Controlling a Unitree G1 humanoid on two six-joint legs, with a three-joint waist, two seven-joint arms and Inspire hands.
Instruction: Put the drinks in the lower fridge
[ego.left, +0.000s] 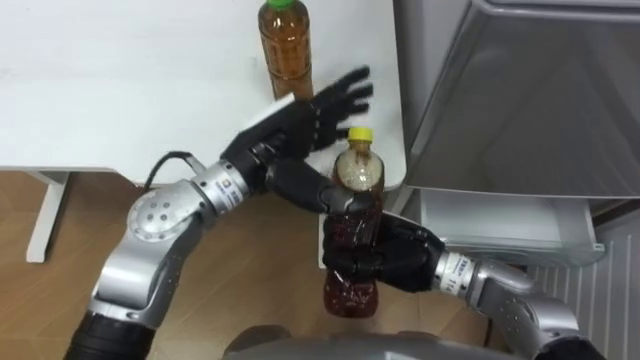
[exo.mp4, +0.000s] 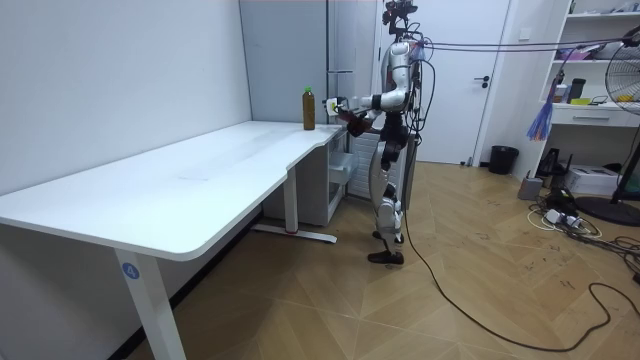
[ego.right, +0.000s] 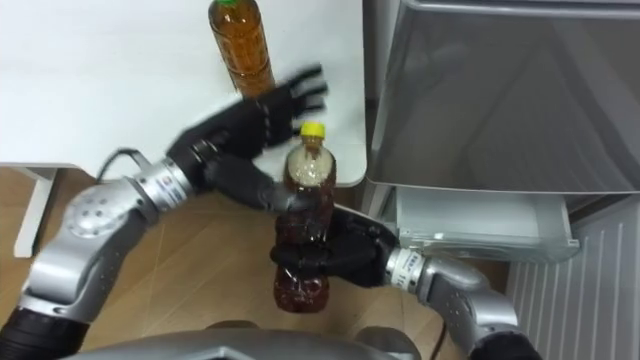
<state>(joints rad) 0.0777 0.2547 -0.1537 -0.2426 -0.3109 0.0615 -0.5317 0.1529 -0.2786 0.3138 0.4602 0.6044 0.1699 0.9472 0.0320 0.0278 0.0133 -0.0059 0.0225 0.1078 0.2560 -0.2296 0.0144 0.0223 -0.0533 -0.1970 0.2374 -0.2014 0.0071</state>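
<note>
Two hands: the fingers (ego.left: 350, 268) of your right hand (ego.left: 388, 255) are gripping the yellow-capped tea bottle (ego.left: 358, 178) upright, off the bench (ego.left: 120, 80) edge beside the fridge (ego.left: 520, 90); your left hand (ego.left: 300, 120) is stretching its fingers straight near the green-capped bottle (ego.left: 284, 45) on the bench.

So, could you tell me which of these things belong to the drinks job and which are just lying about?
Job: yellow-capped bottle, gripped in the right hand; green-capped bottle, standing on the table; fridge.
Lying about: black bin; fan.
</note>
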